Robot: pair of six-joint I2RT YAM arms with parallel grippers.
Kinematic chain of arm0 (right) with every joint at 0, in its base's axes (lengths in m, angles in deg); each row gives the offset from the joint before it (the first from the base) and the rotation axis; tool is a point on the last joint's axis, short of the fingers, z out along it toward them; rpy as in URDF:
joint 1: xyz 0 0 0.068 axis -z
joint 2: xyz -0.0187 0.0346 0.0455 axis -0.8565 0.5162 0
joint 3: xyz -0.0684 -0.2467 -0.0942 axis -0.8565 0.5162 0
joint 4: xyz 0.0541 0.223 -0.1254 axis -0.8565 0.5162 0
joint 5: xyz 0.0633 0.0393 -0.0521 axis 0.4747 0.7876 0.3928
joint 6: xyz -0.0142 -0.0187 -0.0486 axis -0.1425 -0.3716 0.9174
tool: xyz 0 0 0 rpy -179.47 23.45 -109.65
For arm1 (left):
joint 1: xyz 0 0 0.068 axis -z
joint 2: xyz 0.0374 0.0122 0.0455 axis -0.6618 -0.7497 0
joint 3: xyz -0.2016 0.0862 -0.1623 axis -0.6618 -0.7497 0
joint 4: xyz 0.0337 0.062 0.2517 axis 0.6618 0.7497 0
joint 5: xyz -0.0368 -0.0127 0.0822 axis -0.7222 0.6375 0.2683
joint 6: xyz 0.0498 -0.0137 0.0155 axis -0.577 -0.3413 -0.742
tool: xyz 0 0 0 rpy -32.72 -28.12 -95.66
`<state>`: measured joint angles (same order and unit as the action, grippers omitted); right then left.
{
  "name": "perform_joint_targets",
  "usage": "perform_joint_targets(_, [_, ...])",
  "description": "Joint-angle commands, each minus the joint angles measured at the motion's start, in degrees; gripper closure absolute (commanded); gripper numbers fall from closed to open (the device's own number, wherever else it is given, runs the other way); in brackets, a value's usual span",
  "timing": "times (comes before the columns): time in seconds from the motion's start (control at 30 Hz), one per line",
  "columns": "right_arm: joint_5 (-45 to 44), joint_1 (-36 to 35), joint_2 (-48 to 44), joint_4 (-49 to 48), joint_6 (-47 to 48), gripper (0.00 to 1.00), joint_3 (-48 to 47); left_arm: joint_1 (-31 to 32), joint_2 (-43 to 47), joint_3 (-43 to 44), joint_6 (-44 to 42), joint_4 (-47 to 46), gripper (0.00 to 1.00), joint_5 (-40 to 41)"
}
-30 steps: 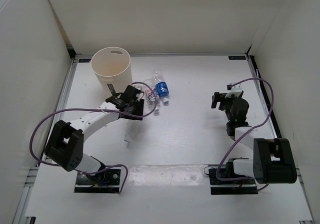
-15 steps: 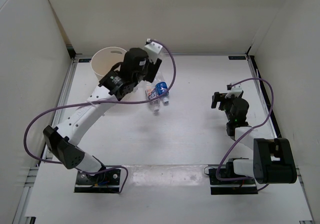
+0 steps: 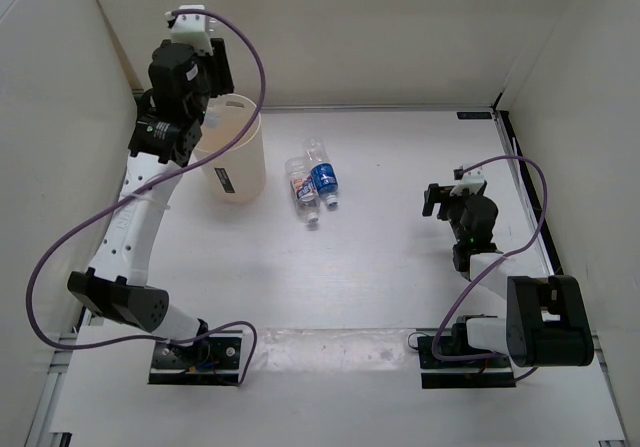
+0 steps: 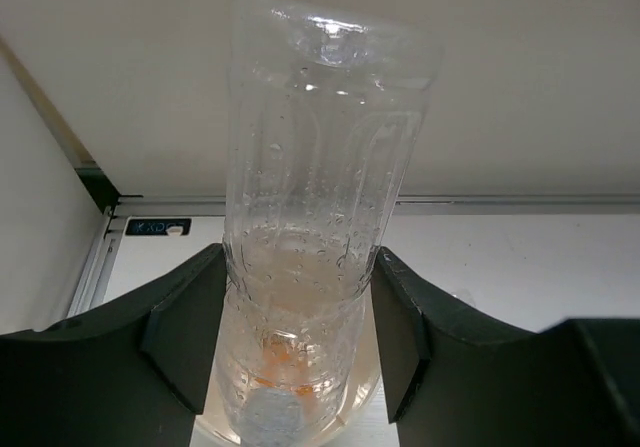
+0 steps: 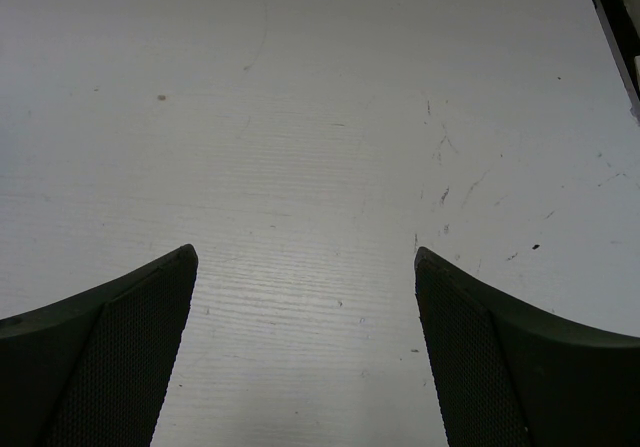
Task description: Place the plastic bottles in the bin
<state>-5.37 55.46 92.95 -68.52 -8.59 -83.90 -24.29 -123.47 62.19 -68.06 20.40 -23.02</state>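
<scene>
Left gripper [image 4: 297, 302] is lifting off the table, where it was low at the bin's [image 3: 240, 162] 5 o'clock side. We are watching it swing up toward 10 o'clock, and the arm is stretching tall over the bin's rim. The nearly plain bottle [image 4: 320, 167] is riding clamped between its fingers.

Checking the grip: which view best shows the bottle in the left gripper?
The left wrist view: the clear bottle fills it, clamped in the left gripper above the bin. The top view hides it behind the left arm; the right wrist view shows only table.
</scene>
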Motion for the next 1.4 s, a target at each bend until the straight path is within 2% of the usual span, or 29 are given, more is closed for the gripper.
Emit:
perform_joint_targets(0.0, [-0.7, -0.1, -0.5, -3.7, 0.7, 0.1, -0.4, -1.8, 1.8, 0.3, 5.9, 0.3, 0.52, -2.9])
perform_joint_targets(0.03, [-0.7, -0.3, -0.3, -3.7, 0.6, 0.1, -0.7, -2.1, 2.2, -0.7, 8.6, -0.4, 0.52, -3.5])
perform_joint_targets(0.2, [-0.7, -0.2, -0.4, -3.8, 0.7, 0.1, -0.5, -4.4, 2.1, -3.1, 10.4, -0.8, 0.51, -5.8])
perform_joint_targets(0.53, [-0.3, -0.1, -0.3, -3.7, 0.6, 0.1, -0.6, -10.3, -3.1, -4.8, 15.6, -2.0, 0.45, -10.2])
perform_joint_targets(0.7, [-0.7, -0.1, -0.6, -3.8, 0.6, 0.1, -0.5, -11.0, -5.8, -5.5, 18.0, -1.4, 0.42, -12.0])
perform_joint_targets(0.83, [-0.6, -0.1, -0.4, -4.0, 0.6, 0.1, -0.6, -11.0, -5.9, -9.7, 19.4, -3.1, 0.4, -12.2])
perform_joint_targets(1.13, [0.2, 0.5, -0.2, -4.3, 0.9, 0.1, -0.5, -11.2, -4.4, -13.9, 20.2, -0.6, 0.26, -11.2])
perform_joint_targets(1.17, [0.5, 0.4, -0.2, -4.3, 1.0, 0.1, -0.5, -11.2, -4.0, -14.0, 20.3, -0.4, 0.09, -10.5])
perform_joint_targets(1.23, [0.6, 0.5, -0.2, -4.1, 0.8, 0.1, -0.5, -11.2, -3.7, -13.9, 20.3, 0.0, 0.0, -9.7])
perform_joint_targets(1.37, [0.6, 0.6, -0.2, -4.0, 0.9, 0.1, -0.8, -11.3, -2.3, -12.5, 19.0, 0.1, 0.0, -9.0])
